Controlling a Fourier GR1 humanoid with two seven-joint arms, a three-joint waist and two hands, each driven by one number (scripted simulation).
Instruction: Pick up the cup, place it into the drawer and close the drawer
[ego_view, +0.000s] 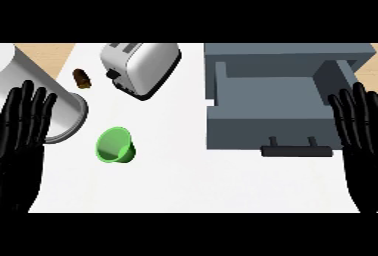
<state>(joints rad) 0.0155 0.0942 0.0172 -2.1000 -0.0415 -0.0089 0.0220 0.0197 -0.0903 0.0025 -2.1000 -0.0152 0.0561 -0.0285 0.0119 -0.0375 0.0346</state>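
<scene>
So here's the setup. 2 black hands, 1 at each side of the view, both coming up from the lower edge with palms flat and fingers pointing straight up. The left hand is at the far left edge, fingers straight and a little spread, holding nothing. Its fingertips overlap a big white cylinder standing there, but I can't tell if they actually touch it. The right hand is the same deal at the far right edge: fingers straight, relaxed, nothing in it. It sits just beside the right end of the drawer, and I can't tell about contact there either.

The cup is bright green and sits on the white counter, left of centre, with its mouth facing up toward the view. It's near the left hand but apart from it, just below the white cylinder, and well apart from the drawer.

The drawer is a grey box, pulled open, so you can see right down into it. Its dark handle sticks out from the front wall toward the robot.

Other stuff: a silver toaster at the back, tilted at an angle, and a small brown thing to its left, too small to identify.
</scene>
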